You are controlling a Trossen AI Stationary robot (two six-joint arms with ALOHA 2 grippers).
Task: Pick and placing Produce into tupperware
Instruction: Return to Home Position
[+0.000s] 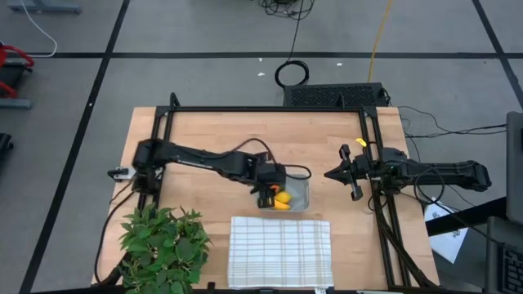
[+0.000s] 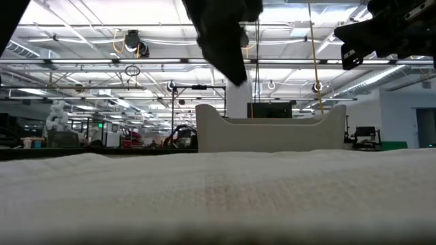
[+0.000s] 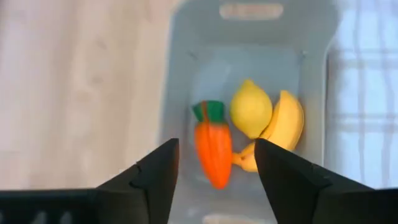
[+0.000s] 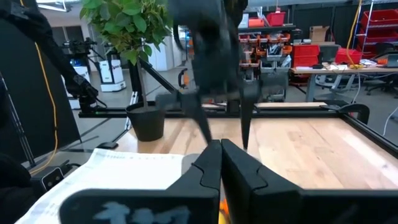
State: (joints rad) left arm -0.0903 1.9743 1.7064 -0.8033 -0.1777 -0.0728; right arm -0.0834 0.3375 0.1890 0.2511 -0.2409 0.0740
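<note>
The left jaws stand released and empty directly above the shallow translucent grey plastic container (image 3: 177,81), which holds the orange carrot with green top (image 3: 213,151), the round yellow lemon (image 3: 250,108) and the curved yellow banana (image 3: 285,124). The right jaws are clenched on nothing, well apart at the right side of the wooden desk (image 1: 212,131). If the left arm retracts low, a jaw may snag the container wall and tip the produce out.

Left end effector (image 3: 216,152), fingers (image 3: 155,183) apart
</note>
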